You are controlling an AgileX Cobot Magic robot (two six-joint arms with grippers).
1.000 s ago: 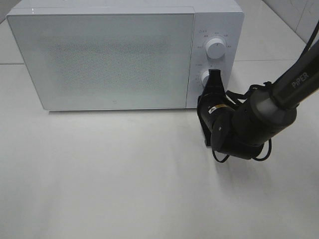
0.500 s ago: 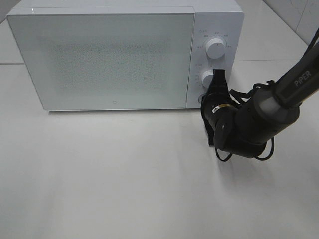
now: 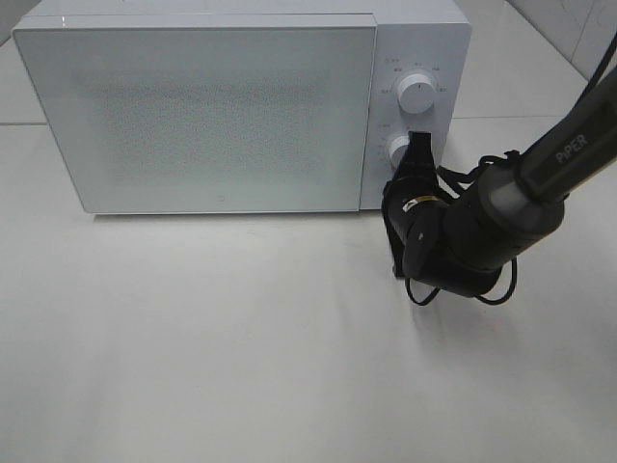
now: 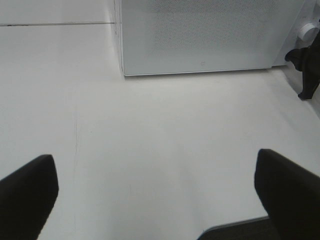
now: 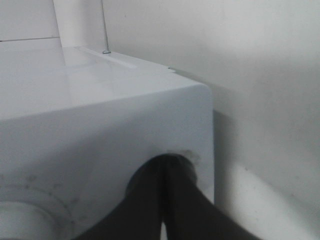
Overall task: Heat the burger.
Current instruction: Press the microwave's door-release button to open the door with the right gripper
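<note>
The burger is out of view in every frame. The white microwave (image 3: 212,106) stands at the back with its door closed. It also shows in the left wrist view (image 4: 200,35) and the right wrist view (image 5: 100,110). My right gripper (image 3: 419,147) is shut, its tips against the control panel just right of the lower knob (image 3: 396,150). In the right wrist view the two black fingers (image 5: 172,200) lie pressed together on the panel. My left gripper (image 4: 155,157) is open and empty, low over the table in front of the microwave.
The upper knob (image 3: 415,94) sits above the lower one. The white table (image 3: 241,338) spreads in front of the microwave. The right arm (image 3: 482,227) with its cables reaches in from the right edge.
The right arm's wrist has shifted a little to the left and back; the gripper tips stay at the panel beside the lower knob. The microwave door stays closed.
</note>
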